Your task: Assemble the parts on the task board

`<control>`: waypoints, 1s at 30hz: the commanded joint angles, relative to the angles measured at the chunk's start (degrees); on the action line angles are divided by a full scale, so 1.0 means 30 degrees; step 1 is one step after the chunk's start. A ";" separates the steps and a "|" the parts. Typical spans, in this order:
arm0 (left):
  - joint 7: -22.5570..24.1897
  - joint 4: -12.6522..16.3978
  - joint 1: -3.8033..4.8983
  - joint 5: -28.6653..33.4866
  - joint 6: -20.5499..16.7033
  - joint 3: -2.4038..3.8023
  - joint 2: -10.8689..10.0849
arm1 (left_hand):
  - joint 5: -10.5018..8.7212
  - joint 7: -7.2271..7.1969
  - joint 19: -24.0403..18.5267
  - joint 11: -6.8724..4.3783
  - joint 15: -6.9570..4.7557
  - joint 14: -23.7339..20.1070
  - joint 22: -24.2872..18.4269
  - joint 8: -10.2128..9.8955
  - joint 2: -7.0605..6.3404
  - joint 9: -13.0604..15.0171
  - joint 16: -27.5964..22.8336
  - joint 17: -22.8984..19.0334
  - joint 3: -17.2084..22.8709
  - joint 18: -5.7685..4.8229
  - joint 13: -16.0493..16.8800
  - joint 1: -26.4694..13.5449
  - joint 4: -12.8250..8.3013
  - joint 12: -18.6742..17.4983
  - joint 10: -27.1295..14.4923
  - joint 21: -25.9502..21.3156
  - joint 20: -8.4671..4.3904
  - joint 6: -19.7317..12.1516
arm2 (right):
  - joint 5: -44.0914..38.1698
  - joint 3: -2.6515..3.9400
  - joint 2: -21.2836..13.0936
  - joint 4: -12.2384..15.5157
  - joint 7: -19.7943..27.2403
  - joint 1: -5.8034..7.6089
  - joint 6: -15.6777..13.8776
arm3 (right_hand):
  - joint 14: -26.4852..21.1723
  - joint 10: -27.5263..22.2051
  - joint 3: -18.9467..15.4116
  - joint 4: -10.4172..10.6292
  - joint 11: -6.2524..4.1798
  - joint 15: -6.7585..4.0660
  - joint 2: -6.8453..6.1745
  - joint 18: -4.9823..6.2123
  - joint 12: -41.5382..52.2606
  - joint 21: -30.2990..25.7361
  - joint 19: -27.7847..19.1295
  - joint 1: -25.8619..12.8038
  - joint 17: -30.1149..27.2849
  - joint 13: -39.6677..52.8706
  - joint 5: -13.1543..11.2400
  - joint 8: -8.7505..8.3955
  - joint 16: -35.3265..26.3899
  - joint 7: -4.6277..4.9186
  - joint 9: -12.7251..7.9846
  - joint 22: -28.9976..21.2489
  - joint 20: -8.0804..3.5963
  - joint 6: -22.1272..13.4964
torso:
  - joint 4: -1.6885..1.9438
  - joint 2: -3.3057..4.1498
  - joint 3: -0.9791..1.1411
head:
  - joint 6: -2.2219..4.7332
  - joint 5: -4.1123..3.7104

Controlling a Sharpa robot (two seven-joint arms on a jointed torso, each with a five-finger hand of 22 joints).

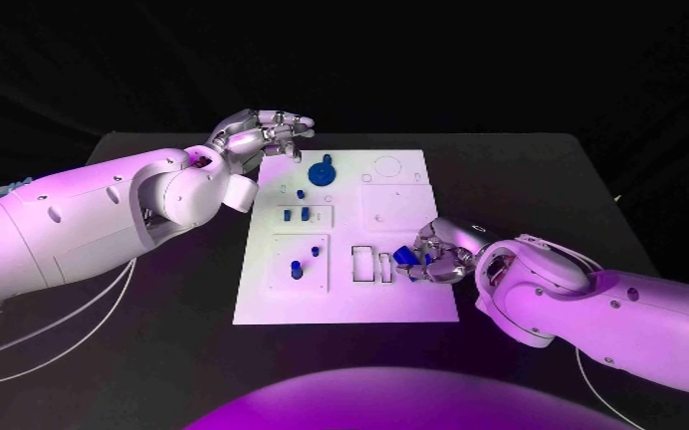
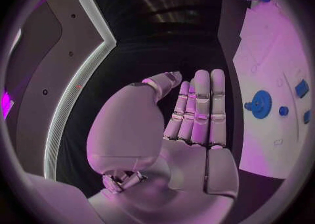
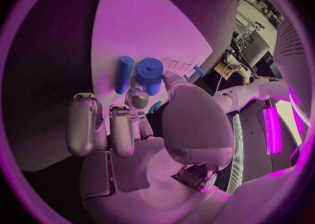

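Observation:
The white task board (image 1: 344, 296) lies in the middle of the table. My right hand (image 1: 439, 251) is at the board's right edge and pinches a short blue cylindrical part (image 3: 149, 74) between thumb and finger, well above the board. A blue peg (image 3: 124, 74) lies on the board right beside it. My left hand (image 1: 267, 134) hovers over the board's far left corner with its fingers (image 2: 200, 105) stretched out and nothing in them. A blue gear (image 1: 325, 171) sits on the board just in front of that hand, and the left wrist view shows the gear (image 2: 260, 103) too.
Several small blue parts stand in the board's left column: one (image 1: 302, 193) below the gear, a pair (image 1: 298, 215) in a recessed square, and others (image 1: 298, 270) nearer me. Two white slots (image 1: 363, 263) lie left of my right hand. Black table (image 1: 546, 181) surrounds the board.

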 commanded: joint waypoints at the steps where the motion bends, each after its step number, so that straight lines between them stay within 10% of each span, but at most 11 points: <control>1: 0.0046 0.0061 0.0004 -0.0037 0.0373 0.0009 0.0000 | 0.0060 -0.0006 0.0056 0.0023 -0.0009 -0.0100 -0.0037 0.0107 -0.0027 0.0034 -0.0097 -0.0029 -0.0046 0.0114 -0.0019 -0.0204 0.0117 0.0114 -0.0156 -0.0123 0.0136 -0.0108 | 0.0115 -0.0147 0.0049 0.0025 -0.0301 -0.0198 -0.0152 | 0.1224 0.0331 -0.0076 -0.0028 -0.0054 -0.0168 0.0427 -0.0242 0.0345 0.0127 0.0078 0.0144 0.0778 0.0431 0.0207 0.0160 0.0040 -0.0120 0.0131 0.3266 -0.0156 0.0145 | -0.0007 0.0008 0.0024 | 0.0027 0.0023; 15: 0.0061 -0.0007 -0.0004 -0.0040 0.0397 0.0009 0.0063 | 0.0060 -0.0006 0.0056 0.0023 -0.0009 -0.0100 -0.0037 0.0107 -0.0027 0.0034 -0.0097 -0.0029 -0.0046 0.0114 -0.0019 -0.0204 0.0117 0.0114 -0.0156 -0.0123 0.0136 -0.0108 | 0.0788 -0.0074 -0.0226 0.1366 0.0188 0.0436 -0.2594 | 0.1325 0.1599 0.0272 0.0006 -0.0332 -0.0402 0.1119 -0.0343 0.1945 0.0614 0.0319 0.0580 0.1232 0.2369 0.0651 0.0436 0.0205 -0.0425 0.0455 0.3480 -0.0365 0.0698 | 0.0032 0.0008 0.0022 | 0.0158 0.0063; 30: 0.0050 -0.0025 -0.0031 -0.0041 0.0460 0.0009 0.0164 | 0.0060 -0.0006 0.0056 0.0023 -0.0009 -0.0100 -0.0037 0.0107 -0.0027 0.0034 -0.0097 -0.0029 -0.0046 0.0114 -0.0019 -0.0204 0.0117 0.0114 -0.0156 -0.0123 0.0136 -0.0108 | 0.1681 -0.0063 0.1202 0.1270 0.0277 0.0749 -0.1330 | 0.1343 0.1780 0.0108 0.0047 -0.0371 -0.0450 0.1365 -0.0365 0.2091 0.0694 0.0367 -0.0239 0.1332 0.2681 0.0804 0.0393 0.0245 -0.0461 0.0575 0.3542 -0.0437 0.0843 | 0.0000 0.0031 0.0003 | 0.0141 0.0182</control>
